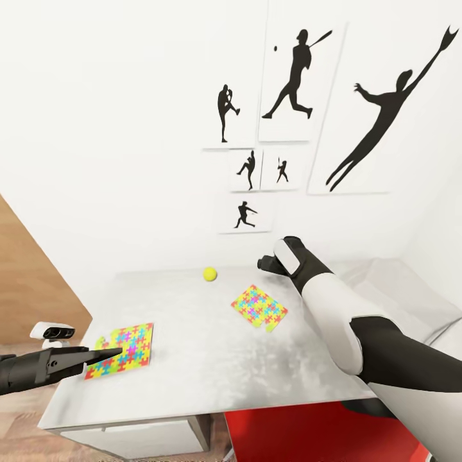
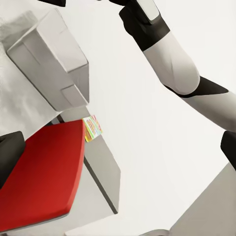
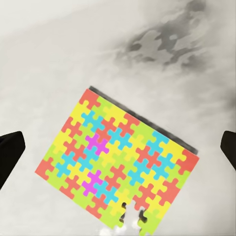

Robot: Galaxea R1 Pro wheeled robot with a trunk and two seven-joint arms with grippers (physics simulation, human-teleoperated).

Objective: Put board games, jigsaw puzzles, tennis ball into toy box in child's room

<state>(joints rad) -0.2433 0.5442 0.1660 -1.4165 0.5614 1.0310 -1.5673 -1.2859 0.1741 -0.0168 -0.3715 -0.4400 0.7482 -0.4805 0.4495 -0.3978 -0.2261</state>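
Head view: table [image 1: 192, 359] with pale grey top fills the lower middle; white wall behind it carries black sports silhouette pictures [image 1: 295, 77].
Tennis ball: small yellow-green ball [image 1: 210, 274] rests on the tabletop near its far edge, at about 12 o'clock from the table's centre.
Jigsaw puzzle, right: multicoloured square slab [image 1: 260, 307] lies flat on the table at about 2 o'clock from centre, well apart from the ball; a few pieces are missing at one corner. Right wrist view has the same slab [image 3: 118, 167] lying directly between the two dark fingertips, which stand wide apart at either edge of the picture.
Jigsaw puzzle, left: second slab [image 1: 123, 351] lies flat near the table's left edge, at about 9 o'clock.
Left gripper: dark fingers [image 1: 96, 356] reach in from 8 o'clock with the tips over the left slab's middle; whether they touch it or are parted I cannot tell.
Right gripper: wrist [image 1: 282, 256] hangs over the table at about 1 o'clock, just above the right slab, fingers spread, holding nothing.
Left wrist view: light grey toy box [image 2: 49, 59] with sloping walls, a red panel [image 2: 44, 172], and a small colourful printed edge [image 2: 92, 128], possibly a game box.
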